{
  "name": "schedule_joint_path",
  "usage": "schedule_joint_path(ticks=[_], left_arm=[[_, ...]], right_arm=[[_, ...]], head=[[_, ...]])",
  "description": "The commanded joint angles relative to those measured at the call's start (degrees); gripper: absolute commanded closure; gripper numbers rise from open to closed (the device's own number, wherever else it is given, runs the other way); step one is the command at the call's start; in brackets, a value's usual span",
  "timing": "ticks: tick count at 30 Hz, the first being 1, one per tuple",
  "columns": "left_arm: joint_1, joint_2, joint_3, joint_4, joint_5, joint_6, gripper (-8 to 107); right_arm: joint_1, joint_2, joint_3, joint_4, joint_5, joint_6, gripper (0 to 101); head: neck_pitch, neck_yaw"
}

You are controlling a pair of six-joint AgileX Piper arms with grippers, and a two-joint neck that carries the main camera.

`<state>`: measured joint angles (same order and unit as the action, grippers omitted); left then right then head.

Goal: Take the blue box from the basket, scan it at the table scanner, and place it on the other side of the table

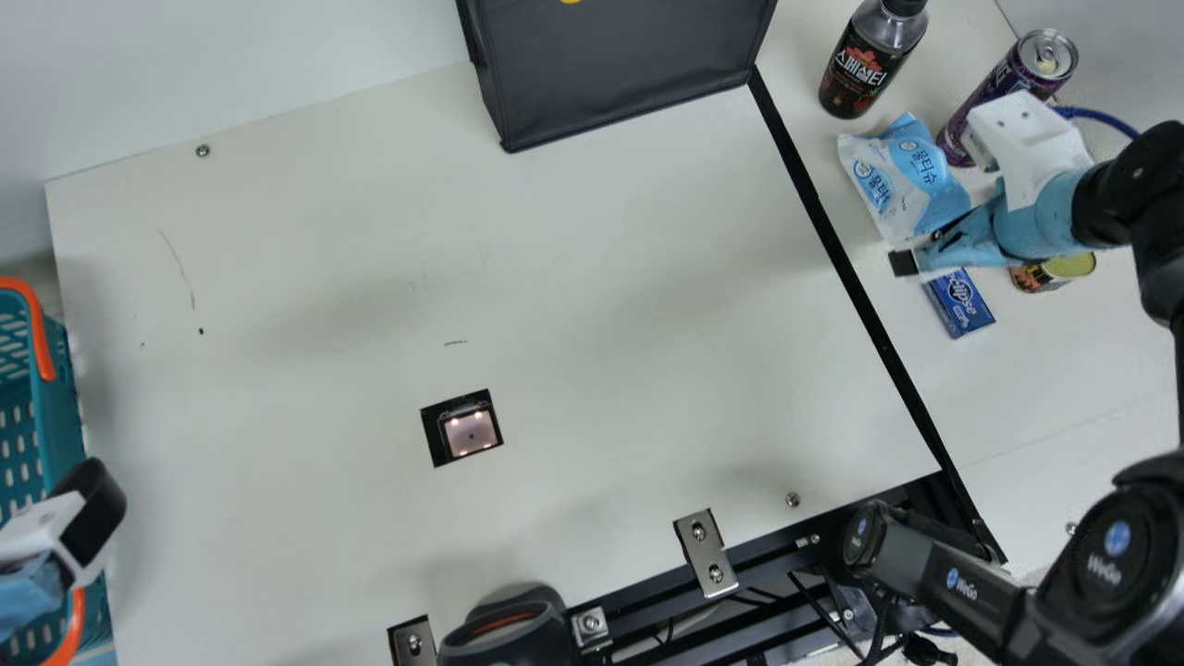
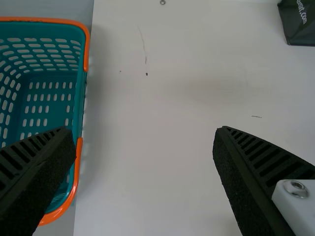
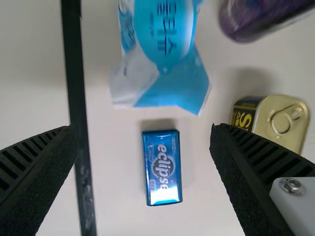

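The blue box point(image 1: 959, 302) lies on the table right of the black strip, just below the wet-tissue pack; the right wrist view shows the same blue box point(image 3: 162, 167) lying flat. My right gripper point(image 1: 903, 264) is above and beside it; in its wrist view the right gripper point(image 3: 142, 129) is open, holding nothing. My left gripper point(image 1: 91, 509) is at the table's left edge by the basket point(image 1: 63, 398); in its wrist view the left gripper point(image 2: 142, 130) is open and empty, with the basket point(image 2: 78, 105) partly behind one finger. The scanner window point(image 1: 470, 430) is set in the table.
Around the blue box are a tissue pack point(image 1: 902, 176), a dark bottle point(image 1: 865, 65), a purple can point(image 1: 1027, 69) and a small tin point(image 1: 1050, 273). A dark bag point(image 1: 620, 65) stands at the back; a black device point(image 1: 509, 629) sits at the front edge.
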<state>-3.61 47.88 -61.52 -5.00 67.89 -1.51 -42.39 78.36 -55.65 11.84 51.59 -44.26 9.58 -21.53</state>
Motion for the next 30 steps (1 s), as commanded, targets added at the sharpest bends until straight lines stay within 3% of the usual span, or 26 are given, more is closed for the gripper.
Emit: schedule_joint_path(ticks=[1, 9, 18, 24, 30], left_arm=[[0.0, 0.0, 0.0, 0.0, 0.0, 0.0, 9], [0.0, 0.0, 0.0, 0.0, 0.0, 0.0, 9], [0.0, 0.0, 0.0, 0.0, 0.0, 0.0, 9], [0.0, 0.0, 0.0, 0.0, 0.0, 0.0, 9], [1.6, -3.7, -6.0, 2.8, 1.3, 1.2, 9]], right_arm=[[0.3, -2.4, -1.5, 1.6, 1.8, 1.1, 6], [1.5, -8.9, -6.6, 5.2, 8.1, 7.0, 6], [4.6, -15.7, -10.7, 5.6, 13.0, 15.6, 6], [5.2, -16.9, -11.2, 5.7, 13.9, 16.7, 6], [11.2, -19.9, -11.6, 2.8, 14.6, 21.1, 6]], head=[[-1.7, 0.0], [-1.7, 0.0], [-1.7, 0.0], [-1.7, 0.0], [-1.7, 8.0]])
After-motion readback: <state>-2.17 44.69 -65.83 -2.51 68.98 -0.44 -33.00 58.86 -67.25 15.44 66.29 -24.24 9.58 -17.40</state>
